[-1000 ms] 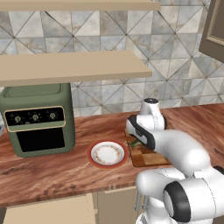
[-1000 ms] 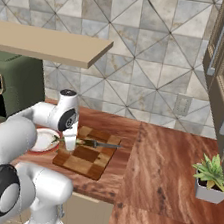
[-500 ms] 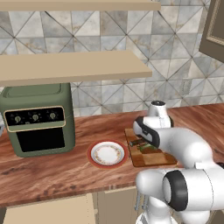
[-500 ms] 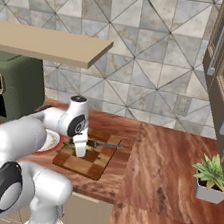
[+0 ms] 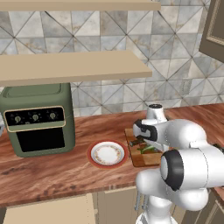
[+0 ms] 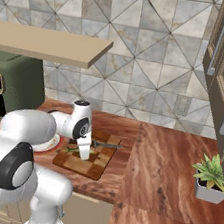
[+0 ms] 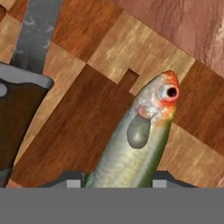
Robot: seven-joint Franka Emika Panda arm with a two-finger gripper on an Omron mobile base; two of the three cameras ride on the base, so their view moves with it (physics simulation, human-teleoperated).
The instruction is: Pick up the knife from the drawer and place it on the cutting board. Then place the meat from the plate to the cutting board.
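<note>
Fish [image 7: 140,140] clamped in the hand [image 7: 117,177], right over the cutting board [image 7: 87,127] beside the knife [image 7: 26,87]. Last step I'd say: lower, let go.

No text, label, brand, number or sign can be read anywhere, neither on the green oven [image 5: 39,118] at the left of the left base view, whose knob markings are too small to make out, nor on the cutting board [image 7: 109,78] in the hand view.
</note>
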